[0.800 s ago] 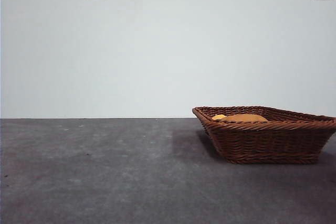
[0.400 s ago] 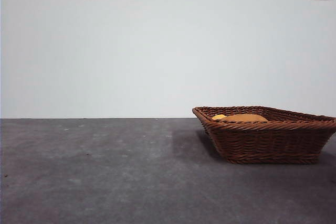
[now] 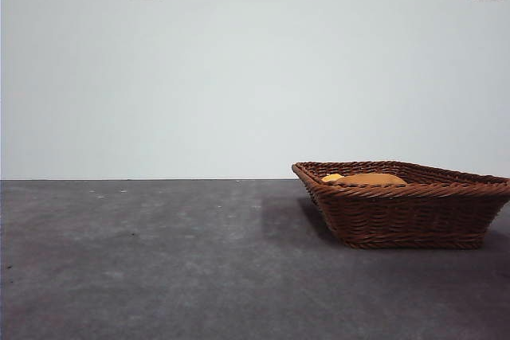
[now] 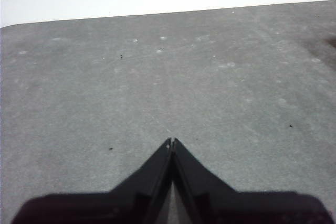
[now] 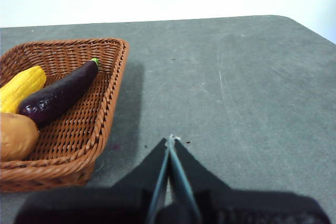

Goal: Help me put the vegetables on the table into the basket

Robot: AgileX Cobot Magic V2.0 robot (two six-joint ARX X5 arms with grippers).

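Remaining unchanged: vegetables [image 5: 52, 98] in basket [image 3: 406, 216], arms parked.

light: bright, even | shadow: soft, left of basket [image 3: 406, 205] | focus: slightly soft

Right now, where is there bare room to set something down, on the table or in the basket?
The table is bare from the basket across to the far side. Inside the basket, the corn, eggplant and potato crowd one side; the other side's woven floor is free.
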